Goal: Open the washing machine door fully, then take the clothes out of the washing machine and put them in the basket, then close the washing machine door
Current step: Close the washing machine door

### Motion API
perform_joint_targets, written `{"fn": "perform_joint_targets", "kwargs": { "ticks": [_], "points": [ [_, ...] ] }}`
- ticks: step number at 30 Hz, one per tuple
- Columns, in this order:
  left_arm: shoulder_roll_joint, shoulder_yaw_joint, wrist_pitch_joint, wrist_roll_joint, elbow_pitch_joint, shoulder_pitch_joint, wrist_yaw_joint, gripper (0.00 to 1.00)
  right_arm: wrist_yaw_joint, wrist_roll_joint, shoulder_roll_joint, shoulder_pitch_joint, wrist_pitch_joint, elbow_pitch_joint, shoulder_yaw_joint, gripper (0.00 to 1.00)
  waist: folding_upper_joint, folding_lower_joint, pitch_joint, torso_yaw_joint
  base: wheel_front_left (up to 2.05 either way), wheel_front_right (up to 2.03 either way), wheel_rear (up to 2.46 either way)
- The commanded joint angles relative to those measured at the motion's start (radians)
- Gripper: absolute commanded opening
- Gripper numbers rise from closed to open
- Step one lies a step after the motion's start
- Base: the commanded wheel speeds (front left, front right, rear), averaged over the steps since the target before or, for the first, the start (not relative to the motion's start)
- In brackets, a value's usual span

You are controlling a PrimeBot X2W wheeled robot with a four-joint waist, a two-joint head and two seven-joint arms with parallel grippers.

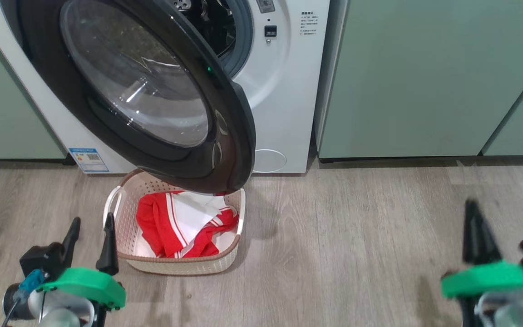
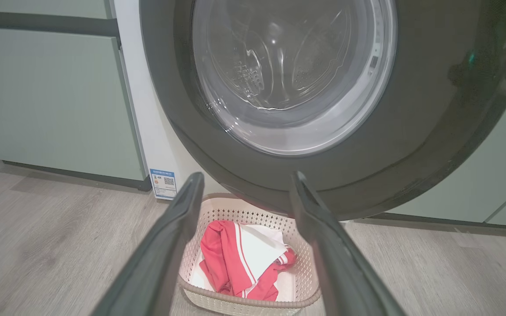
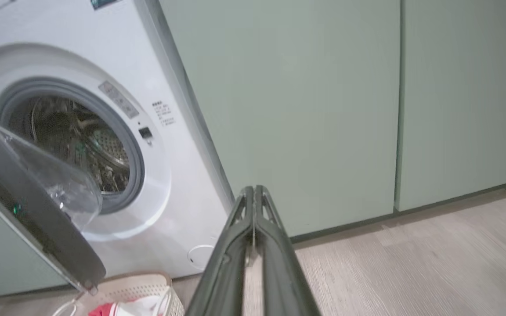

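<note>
The washing machine stands with its glossy black door swung open over the basket. The red and white clothes lie inside the basket on the floor. My left gripper is open at the lower left, just left of the basket, holding nothing. Over bare floor at the lower right, my right gripper has its fingers pressed together and empty. The drum looks empty.
Pale green cabinets flank the machine on both sides. Wood-look floor stretches wide to the right of the basket. The open door overhangs the basket's back half.
</note>
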State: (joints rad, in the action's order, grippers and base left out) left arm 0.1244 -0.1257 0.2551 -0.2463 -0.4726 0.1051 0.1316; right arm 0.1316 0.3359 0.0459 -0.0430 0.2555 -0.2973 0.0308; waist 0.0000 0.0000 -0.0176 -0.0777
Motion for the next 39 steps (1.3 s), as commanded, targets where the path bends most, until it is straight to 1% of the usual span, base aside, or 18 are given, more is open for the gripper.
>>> {"fn": "perform_joint_targets", "kwargs": {
  "ticks": [1, 3, 6, 10, 13, 17, 21, 23, 25, 26, 27, 28, 31, 35, 39],
  "points": [
    [0.014, -0.042, 0.007, 0.008, 0.024, 0.031, -0.001, 1.0, -0.001, 0.028, 0.004, -0.082, 0.006, 0.066, -0.011, 0.0, 0.0, 0.0, 0.003, 0.001, 0.0, 0.0, 0.0],
    [0.011, -0.046, 0.007, 0.011, 0.025, 0.027, -0.001, 1.0, -0.001, 0.039, 0.004, -0.121, 0.006, 0.102, -0.016, 0.0, 0.0, 0.0, 0.003, 0.005, 0.0, 0.0, 0.0],
    [0.004, -0.039, 0.007, 0.016, 0.022, 0.022, -0.001, 1.0, -0.001, 0.044, 0.004, -0.182, 0.006, 0.15, -0.055, 0.0, 0.0, 0.0, 0.007, 0.023, 0.0, 0.0, 0.0],
    [0.003, -0.042, 0.007, 0.019, 0.005, 0.024, -0.001, 1.0, -0.001, 0.057, 0.004, -0.267, 0.006, 0.186, -0.156, 0.0, 0.0, 0.0, 0.007, 0.056, 0.0, 0.0, 0.0],
    [-0.003, -0.046, 0.007, 0.024, -0.001, 0.026, -0.001, 1.0, -0.001, 0.072, 0.004, -0.327, 0.006, 0.192, -0.261, 0.0, 0.0, 0.0, 0.007, 0.088, 0.0, 0.0, 0.0],
    [-0.012, -0.053, 0.007, 0.035, -0.012, 0.034, -0.001, 1.0, -0.001, 0.092, 0.004, -0.399, 0.006, 0.141, -0.421, 0.0, 0.0, 0.0, 0.011, 0.139, 0.0, 0.0, 0.0],
    [-0.021, -0.04, 0.007, 0.047, -0.018, 0.044, -0.001, 1.0, -0.001, 0.107, 0.004, -0.471, 0.006, 0.03, -0.564, 0.0, 0.0, 0.0, 0.019, 0.193, 0.0, 0.0, 0.0],
    [-0.027, -0.033, 0.007, 0.043, -0.021, 0.046, -0.001, 1.0, -0.001, 0.117, 0.004, -0.499, 0.006, -0.034, -0.609, 0.0, 0.0, 0.0, 0.021, 0.219, 0.0, 0.0, 0.0],
    [-0.033, -0.025, 0.007, 0.043, -0.026, 0.045, -0.001, 1.0, -0.001, 0.125, 0.004, -0.519, 0.006, -0.106, -0.637, 0.0, 0.0, 0.0, 0.025, 0.246, 0.0, 0.0, 0.0],
    [-0.033, -0.025, 0.007, 0.043, -0.026, 0.045, -0.001, 1.0, -0.001, 0.125, 0.004, -0.519, 0.006, -0.106, -0.637, 0.0, 0.0, 0.0, 0.025, 0.246, 0.0, 0.0, 0.0],
    [-0.035, -0.018, 0.007, 0.043, -0.029, 0.046, -0.001, 1.0, -0.001, 0.127, 0.004, -0.529, 0.006, -0.139, -0.645, 0.0, 0.0, 0.0, 0.027, 0.259, 0.0, 0.0, 0.0],
    [-0.038, -0.003, 0.007, 0.041, -0.033, 0.048, -0.001, 1.0, -0.001, 0.134, 0.004, -0.544, 0.006, -0.203, -0.654, 0.0, 0.0, 0.0, 0.031, 0.285, 0.0, 0.0, 0.0],
    [-0.043, 0.02, 0.007, 0.028, -0.034, 0.045, -0.001, 1.0, -0.001, 0.152, 0.004, -0.565, 0.006, -0.273, -0.654, 0.0, 0.0, 0.0, 0.037, 0.309, 0.0, 0.0, 0.0],
    [-0.046, 0.039, 0.007, 0.017, -0.037, 0.044, -0.001, 1.0, -0.001, 0.168, 0.004, -0.597, 0.006, -0.341, -0.641, 0.0, 0.0, 0.0, 0.053, 0.327, 0.0, 0.0, 0.0],
    [-0.052, 0.05, 0.007, 0.011, -0.038, 0.053, -0.001, 1.0, -0.001, 0.165, 0.004, -0.635, 0.006, -0.389, -0.592, 0.0, 0.0, 0.0, 0.07, 0.336, 0.0, 0.0, 0.0]
  ]
}}
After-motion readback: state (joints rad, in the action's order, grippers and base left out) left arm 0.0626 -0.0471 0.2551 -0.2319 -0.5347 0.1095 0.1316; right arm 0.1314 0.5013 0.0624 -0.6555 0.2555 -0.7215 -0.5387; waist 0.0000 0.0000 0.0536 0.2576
